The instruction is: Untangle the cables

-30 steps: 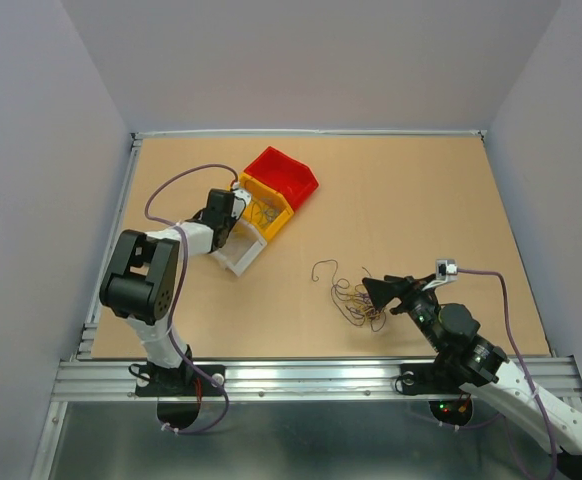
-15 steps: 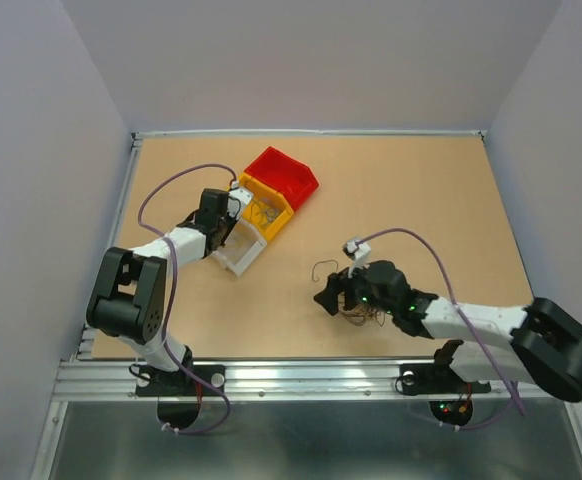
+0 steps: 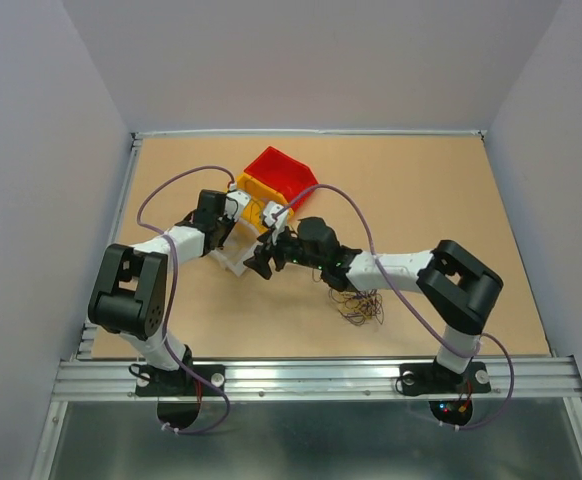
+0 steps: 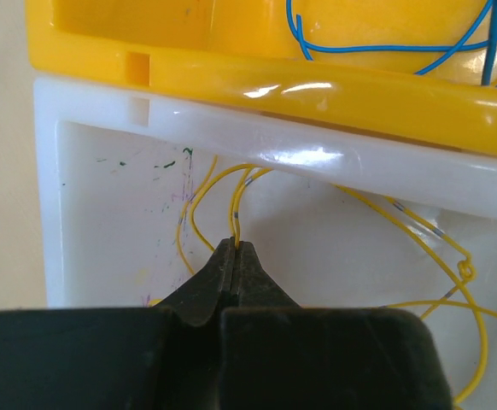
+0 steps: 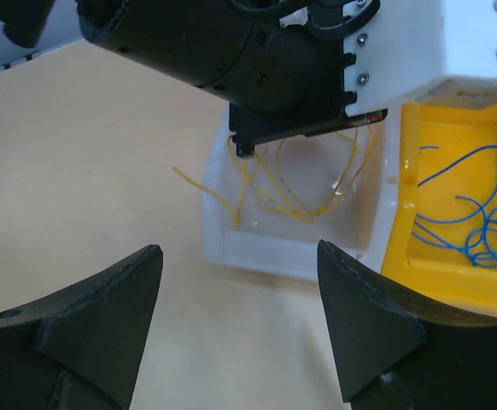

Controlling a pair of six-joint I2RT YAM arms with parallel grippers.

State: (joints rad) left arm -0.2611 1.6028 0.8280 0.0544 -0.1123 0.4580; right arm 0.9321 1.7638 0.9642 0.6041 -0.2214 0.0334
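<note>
Well, the left gripper (image 4: 234, 256) is pinched fully closed on a yellow wire (image 4: 235, 213) inside the white bin (image 4: 45, 188), which sits left of the table's (image 3: 421, 190) middle, against the yellow bin (image 4: 231, 81) of blue wires (image 4: 385, 49). The right gripper (image 5: 238, 252) gapes wide just before that white bin, holding nothing. The tangled cables (image 3: 359, 303) lie loose toward the table's near edge, right of centre.

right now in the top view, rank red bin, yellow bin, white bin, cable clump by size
1. red bin
2. cable clump
Unranked: yellow bin and white bin, both mostly covered from above.
</note>
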